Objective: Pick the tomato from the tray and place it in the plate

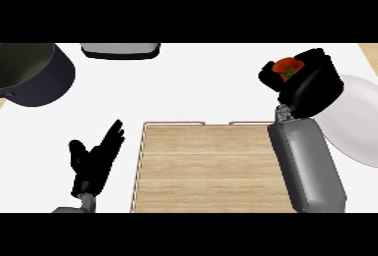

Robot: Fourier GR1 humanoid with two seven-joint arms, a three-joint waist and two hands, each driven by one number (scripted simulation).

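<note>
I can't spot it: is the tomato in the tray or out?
Out. The right robot hand curls round the tomato beyond the tray, near the plate.

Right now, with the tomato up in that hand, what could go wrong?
The tomato peeks out from the curled fingers of the right hand, so it might slip free on the way. It also seems to hang over the white counter, left of the plate. Let go here, it would probably miss the plate or roll off its rim.
</note>
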